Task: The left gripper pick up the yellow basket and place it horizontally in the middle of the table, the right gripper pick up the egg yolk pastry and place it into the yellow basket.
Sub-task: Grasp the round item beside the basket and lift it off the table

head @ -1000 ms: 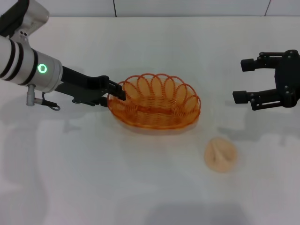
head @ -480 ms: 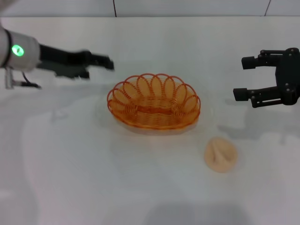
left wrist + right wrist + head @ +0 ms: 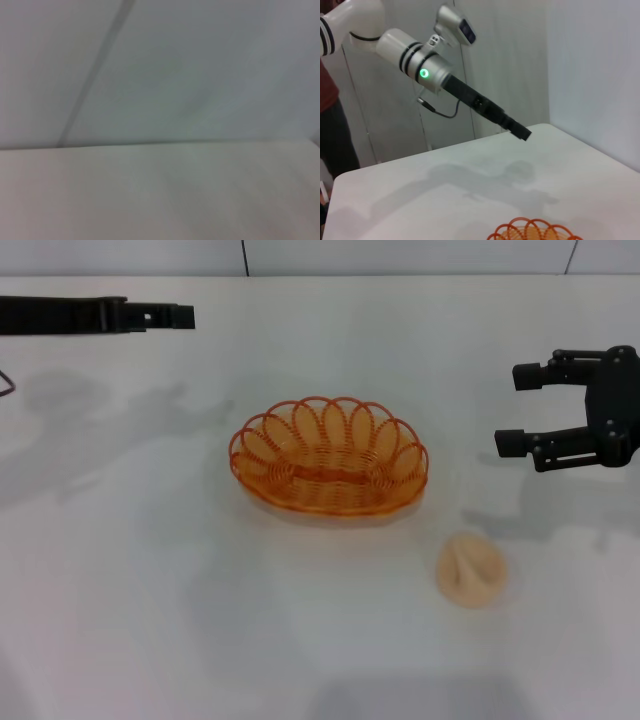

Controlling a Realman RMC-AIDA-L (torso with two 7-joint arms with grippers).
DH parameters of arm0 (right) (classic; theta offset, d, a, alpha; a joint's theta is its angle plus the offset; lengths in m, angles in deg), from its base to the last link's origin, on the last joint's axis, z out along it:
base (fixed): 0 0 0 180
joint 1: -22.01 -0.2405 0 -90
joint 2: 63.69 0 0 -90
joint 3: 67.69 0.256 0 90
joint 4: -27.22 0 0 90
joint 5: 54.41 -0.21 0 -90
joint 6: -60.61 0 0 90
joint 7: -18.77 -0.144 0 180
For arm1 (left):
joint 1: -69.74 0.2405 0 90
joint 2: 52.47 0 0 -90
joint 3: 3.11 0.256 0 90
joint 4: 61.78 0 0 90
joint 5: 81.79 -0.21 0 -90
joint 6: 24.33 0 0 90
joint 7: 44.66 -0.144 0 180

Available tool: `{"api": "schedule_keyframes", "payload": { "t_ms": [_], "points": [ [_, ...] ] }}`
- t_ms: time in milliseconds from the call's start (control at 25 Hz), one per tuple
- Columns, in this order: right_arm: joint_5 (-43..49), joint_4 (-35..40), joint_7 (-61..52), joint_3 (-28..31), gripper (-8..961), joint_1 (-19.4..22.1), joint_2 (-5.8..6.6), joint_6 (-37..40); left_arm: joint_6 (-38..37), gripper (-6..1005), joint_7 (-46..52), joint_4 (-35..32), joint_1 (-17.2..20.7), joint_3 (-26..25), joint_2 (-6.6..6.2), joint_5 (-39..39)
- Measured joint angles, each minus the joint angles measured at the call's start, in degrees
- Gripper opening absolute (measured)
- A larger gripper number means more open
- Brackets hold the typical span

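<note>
The yellow basket point(image 3: 328, 455) lies flat with its long side across, in the middle of the white table point(image 3: 150, 590); its rim also shows in the right wrist view point(image 3: 535, 231). It is empty. The egg yolk pastry point(image 3: 471, 569) sits on the table to the front right of the basket, apart from it. My left gripper point(image 3: 185, 316) is raised at the far left, well away from the basket, empty; it also shows in the right wrist view point(image 3: 521, 133). My right gripper point(image 3: 510, 410) is open and empty, hovering right of the basket and behind the pastry.
A grey panelled wall point(image 3: 400, 255) runs behind the table's far edge. The left wrist view shows only wall and table surface. A person in a red top point(image 3: 327, 75) stands beyond the table's left end.
My left gripper has let go of the basket's left rim and pulled back, up and to the far left. The basket, the pastry and the right gripper have stayed in place.
</note>
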Motion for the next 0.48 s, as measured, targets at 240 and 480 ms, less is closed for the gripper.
{"api": "schedule_keyframes", "payload": {
  "t_ms": [240, 480],
  "points": [
    [0.0, 0.0, -1.2, -2.0, 842, 0.1, -0.07, -0.8, -9.8, 888, -7.1, -5.1, 2.1, 0.3, -1.64, -0.5],
    [0.8, 0.5, -4.2, -6.0, 842, 0.4, -0.07, -3.6, -20.2, 888, -12.0, -7.5, 2.1, 0.7, -2.55, -5.8]
  ]
}}
